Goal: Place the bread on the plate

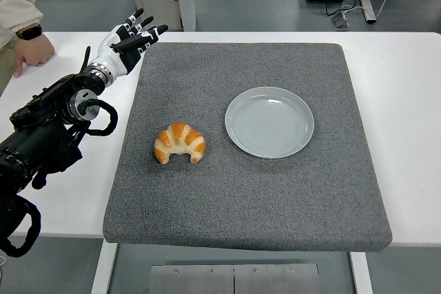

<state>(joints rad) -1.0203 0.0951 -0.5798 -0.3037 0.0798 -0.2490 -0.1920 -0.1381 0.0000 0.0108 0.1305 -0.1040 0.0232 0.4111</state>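
Note:
A golden croissant [179, 142] lies on the grey mat [275, 197], left of centre. A pale round plate [269, 122] sits on the mat to the croissant's right, with nothing on it. My left hand [131, 39] is raised over the mat's far left corner, fingers spread and holding nothing, well behind the croissant. My right arm is out of view.
A person's hand [33, 49] with a dark wristwatch rests on the white table [406, 80] at the far left, close to my left hand. Cables and table legs show on the floor beyond the table.

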